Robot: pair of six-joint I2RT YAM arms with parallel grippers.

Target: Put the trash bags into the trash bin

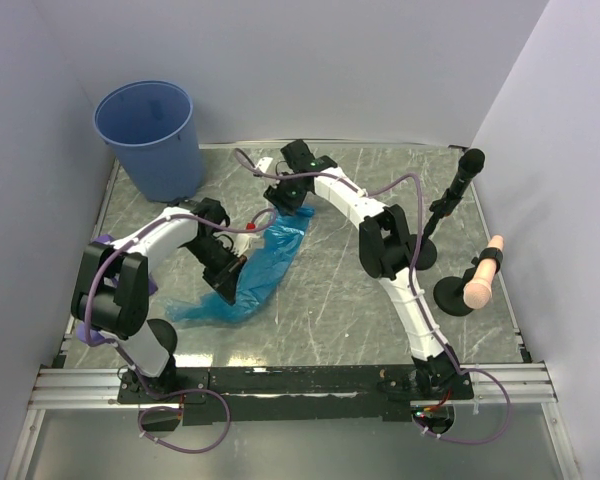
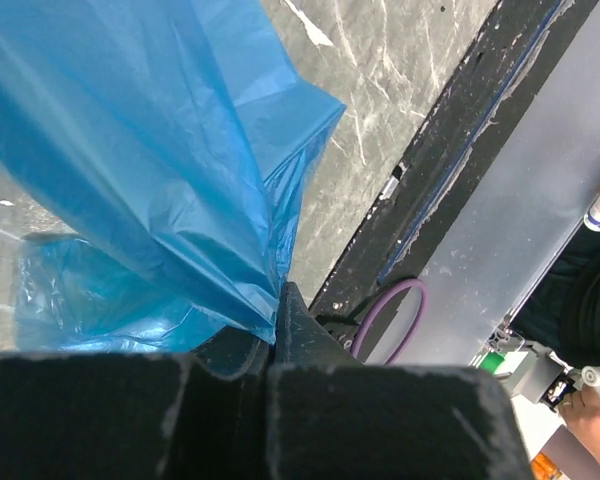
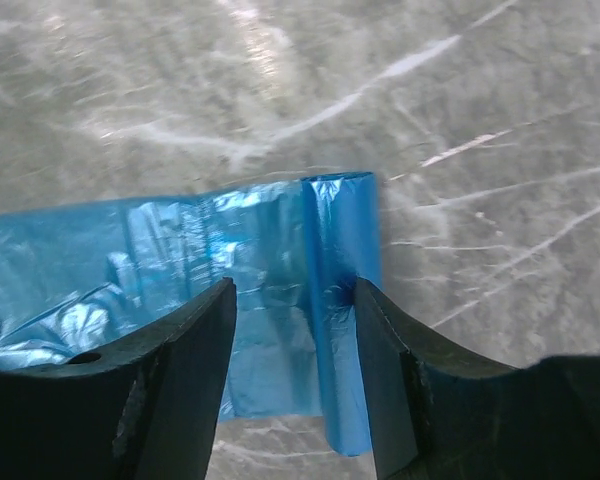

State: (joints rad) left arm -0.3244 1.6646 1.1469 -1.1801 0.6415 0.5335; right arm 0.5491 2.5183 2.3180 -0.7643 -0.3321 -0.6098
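Our left arm [image 1: 160, 232] rises from its base at the lower left, folds at the elbow and reaches toward the frame's centre. There our left gripper [image 1: 230, 288] tips downward, jaws pinched together on the trash bag [image 1: 270, 258]. Our right arm [image 1: 400, 290] stretches from the lower right to the upper middle. The right gripper [image 1: 286, 210] points down, jaws parted, straddling the bag's end.

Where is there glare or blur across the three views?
Top external: sharp, soft shadows under the arms, small glare patches at the table's front edge, trash bag and trash bin clear. Left wrist: the left gripper's fingers are a dark, soft mass near the lens; the trash bag is sharp and translucent. Right wrist: washed-out glare on the table, bright highlights on the trash bag, right gripper's fingers slightly soft.
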